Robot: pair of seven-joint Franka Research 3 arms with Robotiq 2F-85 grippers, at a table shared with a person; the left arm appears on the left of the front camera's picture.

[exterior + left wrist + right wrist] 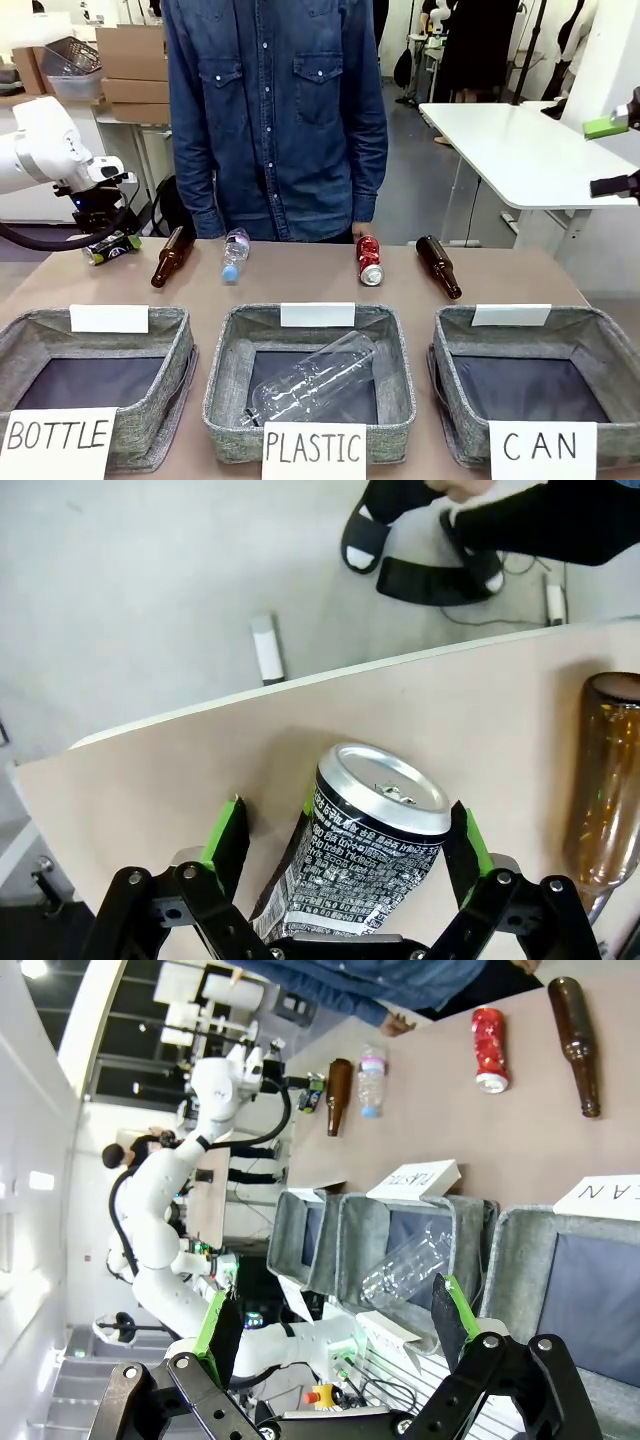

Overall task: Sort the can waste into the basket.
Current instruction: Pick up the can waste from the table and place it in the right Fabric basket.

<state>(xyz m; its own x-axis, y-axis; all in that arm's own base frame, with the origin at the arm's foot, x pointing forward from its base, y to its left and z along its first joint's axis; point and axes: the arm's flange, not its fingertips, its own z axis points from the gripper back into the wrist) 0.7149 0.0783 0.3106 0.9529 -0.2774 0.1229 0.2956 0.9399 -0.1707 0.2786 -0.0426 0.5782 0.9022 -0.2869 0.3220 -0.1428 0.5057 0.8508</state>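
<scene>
A dark can (110,247) with green-black print lies at the table's far left corner. My left gripper (100,222) is down over it. In the left wrist view the can (375,850) lies between the open fingers of that gripper (347,832), with a gap at the left pad (228,830). The red can (370,260) lies on its side at the far middle of the table, in front of the person; it is also in the right wrist view (488,1048). The basket signed "CAN" (520,335) stands front right. My right gripper (612,155) hangs open, high at the right edge and holding nothing.
Brown glass bottles (172,257) (438,266) and a small clear bottle (235,253) lie along the far side. The "PLASTIC" basket (310,325) holds a clear bottle (312,385); the "BOTTLE" basket (100,330) stands front left. A person in denim (275,110) stands at the far edge.
</scene>
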